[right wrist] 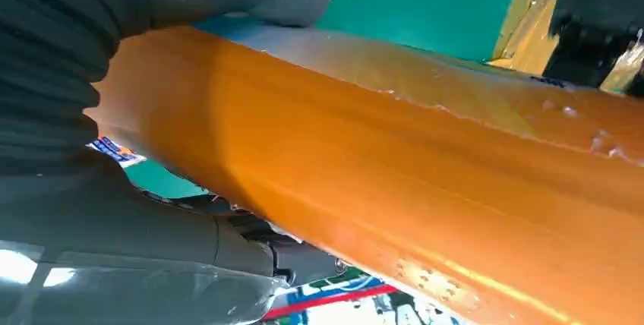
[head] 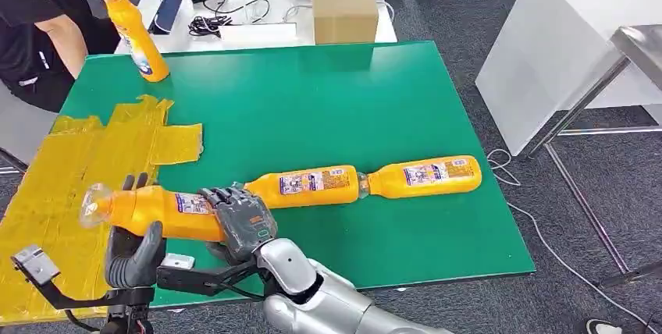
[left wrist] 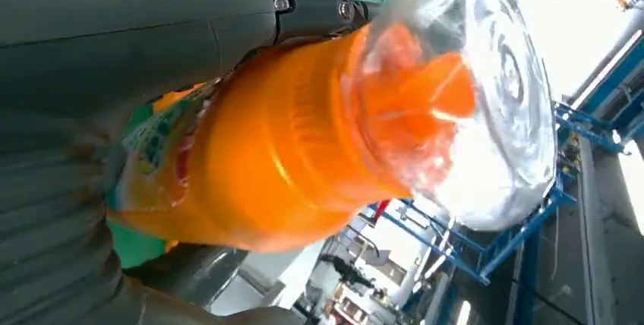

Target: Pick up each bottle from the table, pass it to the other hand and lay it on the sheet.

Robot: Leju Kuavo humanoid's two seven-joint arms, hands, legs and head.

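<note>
An orange bottle (head: 160,209) with a clear cap hangs level over the near left of the green table (head: 351,100), its cap end above the yellow sheet (head: 55,170). My right hand (head: 238,221) grips its base end. My left hand (head: 134,250) is open around its neck end from below, not yet closed on it, fingers showing behind it. In the left wrist view my left hand (left wrist: 114,36) is open around the bottle (left wrist: 304,135) just behind the cap. The right wrist view has my right hand (right wrist: 76,36) closed around the orange body (right wrist: 418,188). Two more bottles (head: 308,186) (head: 425,176) lie end to end on the table.
Another orange bottle (head: 137,33) stands tilted at the table's far left corner, near a seated person (head: 39,30). Behind the green table is a white table with a cardboard box (head: 344,8) and cables. A metal table (head: 640,45) stands at the right.
</note>
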